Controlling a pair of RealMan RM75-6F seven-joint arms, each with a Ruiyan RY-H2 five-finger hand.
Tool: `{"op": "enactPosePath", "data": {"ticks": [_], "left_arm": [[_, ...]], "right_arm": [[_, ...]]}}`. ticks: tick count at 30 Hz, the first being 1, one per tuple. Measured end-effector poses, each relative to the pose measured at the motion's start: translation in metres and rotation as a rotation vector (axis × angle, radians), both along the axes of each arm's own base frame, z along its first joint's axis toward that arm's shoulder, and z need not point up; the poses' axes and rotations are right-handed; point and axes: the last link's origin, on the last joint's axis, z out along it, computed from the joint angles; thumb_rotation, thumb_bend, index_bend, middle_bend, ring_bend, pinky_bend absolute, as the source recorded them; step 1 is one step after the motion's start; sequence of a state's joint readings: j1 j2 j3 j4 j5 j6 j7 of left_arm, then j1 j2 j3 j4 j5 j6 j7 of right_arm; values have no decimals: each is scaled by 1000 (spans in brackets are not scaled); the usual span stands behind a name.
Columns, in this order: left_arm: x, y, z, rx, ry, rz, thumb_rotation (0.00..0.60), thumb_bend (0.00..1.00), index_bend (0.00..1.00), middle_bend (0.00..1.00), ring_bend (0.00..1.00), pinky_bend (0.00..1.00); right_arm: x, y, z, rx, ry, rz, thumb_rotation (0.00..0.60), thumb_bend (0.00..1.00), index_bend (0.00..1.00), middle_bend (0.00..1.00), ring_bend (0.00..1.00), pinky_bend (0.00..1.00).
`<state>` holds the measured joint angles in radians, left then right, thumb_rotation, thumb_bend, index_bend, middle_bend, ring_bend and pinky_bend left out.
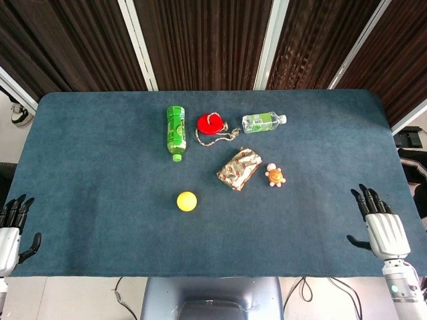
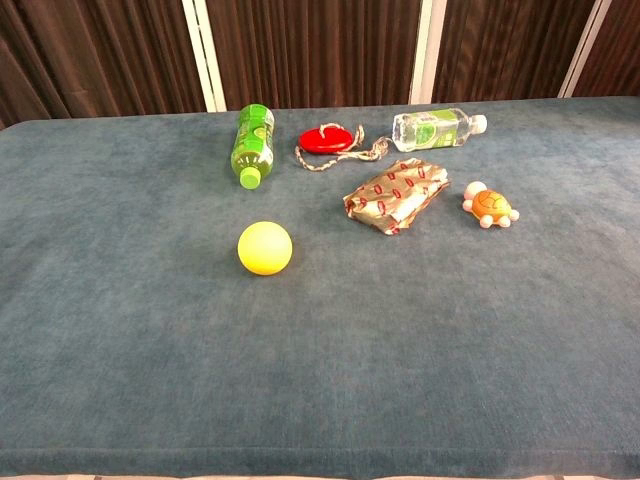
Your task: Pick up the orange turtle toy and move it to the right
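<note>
Near edge first: both hands sat at the table's [image 1: 87,220] front corners, seen only in the head view. Left hand [image 1: 12,230] at about 8 o'clock, fingers [image 1: 17,207] spread, holding nothing. Right hand [image 1: 381,223] at about 4 o'clock, fingers [image 1: 368,197] spread, nothing held, well apart from every object.

Surface was dark blue-teal felt-like cloth, flat, rounded far corners. Wide bare stretch along the whole near half and both side margins.

Yellow ball [image 2: 265,247] lay nearest, just left of centre. Past it, foil snack packet [image 2: 396,195] at roughly 1 o'clock from table centre, lying flat and tilted. Orange turtle toy [image 2: 489,207] just beside the packet on its right, apart from it, upright on the cloth, open cloth to its right out to the table edge.

Further back: green bottle [image 2: 251,143] on its side, cap toward the near edge; red disc with cord [image 2: 329,140]; clear water bottle [image 2: 437,128] on its side, cap pointing right.

Behind the table, dark brown curtains [image 1: 200,40] with white vertical strips [image 1: 137,40]. Floor and cables [image 1: 313,293] showed under the near edge.
</note>
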<state>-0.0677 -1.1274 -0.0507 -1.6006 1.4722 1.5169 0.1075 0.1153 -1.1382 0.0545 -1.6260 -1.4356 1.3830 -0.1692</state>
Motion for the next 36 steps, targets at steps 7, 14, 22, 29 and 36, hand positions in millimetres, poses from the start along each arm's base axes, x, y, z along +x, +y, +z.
{"op": "enactPosePath", "data": {"ticks": [7, 14, 22, 29, 36], "left_arm": [[3, 0, -1, -8, -6, -15, 600, 433, 37, 0, 0, 176], [5, 6, -5, -32, -11, -39, 600, 433, 38, 0, 0, 176], [9, 5, -7, -51, -17, -62, 600, 433, 41, 0, 0, 177], [6, 2, -3, -45, -26, -53, 600, 432, 58, 0, 0, 180], [5, -1, -1, -42, -32, -49, 600, 434, 68, 0, 0, 181]], "right_arm": [[-1, 2, 1, -8, 6, -3, 600, 65, 17, 31, 0, 328], [-3, -4, 4, -36, -11, -8, 600, 64, 17, 6, 70, 328], [8, -50, -1, -8, -15, 7, 600, 66, 111, 52, 442, 651], [35, -113, -20, 65, -37, 97, 600, 142, 285, 226, 754, 974], [54, -154, -51, 105, -100, 142, 600, 200, 389, 302, 835, 1000]]}}
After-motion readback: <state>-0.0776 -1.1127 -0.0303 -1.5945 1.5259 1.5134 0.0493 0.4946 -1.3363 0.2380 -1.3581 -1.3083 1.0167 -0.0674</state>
